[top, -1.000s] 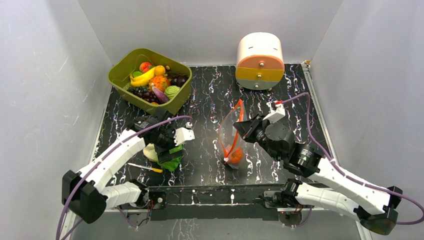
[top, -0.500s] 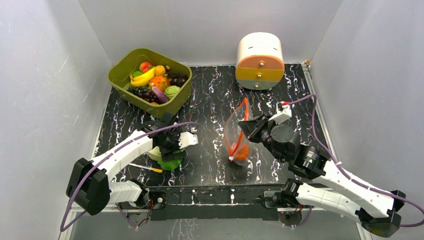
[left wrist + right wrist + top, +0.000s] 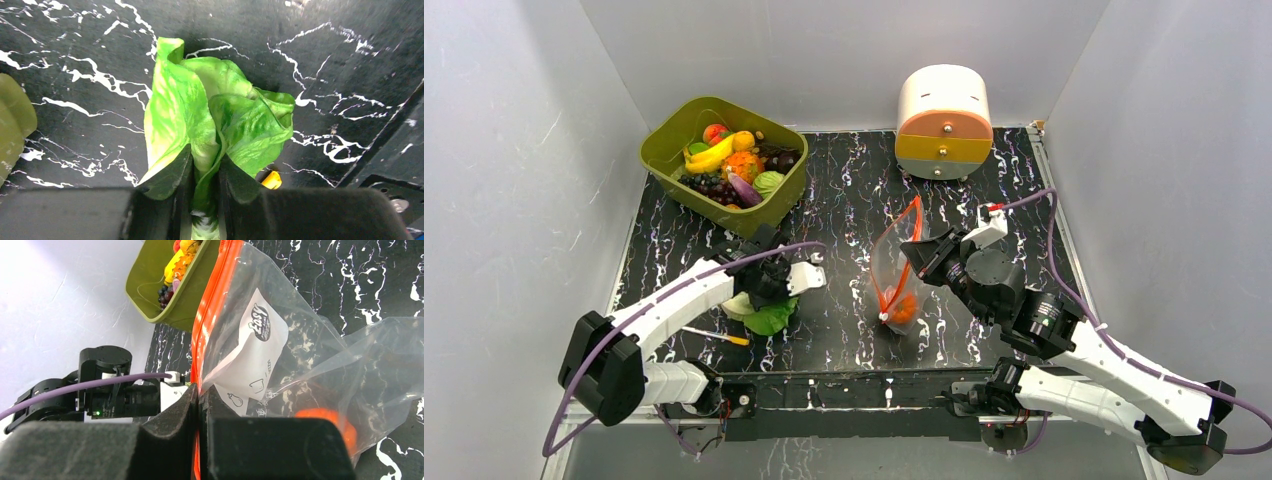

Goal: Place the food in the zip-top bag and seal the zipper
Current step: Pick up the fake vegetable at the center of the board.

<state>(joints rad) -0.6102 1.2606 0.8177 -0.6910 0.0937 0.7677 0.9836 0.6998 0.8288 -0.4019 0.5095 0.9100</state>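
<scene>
A leafy green lettuce [image 3: 767, 317] [image 3: 210, 110] lies on the black marbled table near the front left. My left gripper [image 3: 772, 296] [image 3: 205, 155] is shut on its stem end, and the leaves fan out beyond the fingertips. My right gripper [image 3: 916, 250] [image 3: 200, 390] is shut on the mouth edge of the zip-top bag [image 3: 892, 268] [image 3: 300, 355], pinching the red-orange zipper [image 3: 910, 222] [image 3: 212, 305]. The clear bag hangs upright with its mouth open toward the left. An orange round piece [image 3: 904, 307] [image 3: 325, 422] sits at the bag's bottom.
An olive bin [image 3: 664, 140] at the back left holds several more toy fruits and vegetables [image 3: 734, 165]. A white and orange drawer unit [image 3: 943, 120] stands at the back. A yellow-tipped pen [image 3: 714, 335] [image 3: 271, 180] lies just beside the lettuce.
My left gripper has closed on the lettuce and shifted slightly right. The right gripper lifted the bag a little up and right earlier, then stayed still.
</scene>
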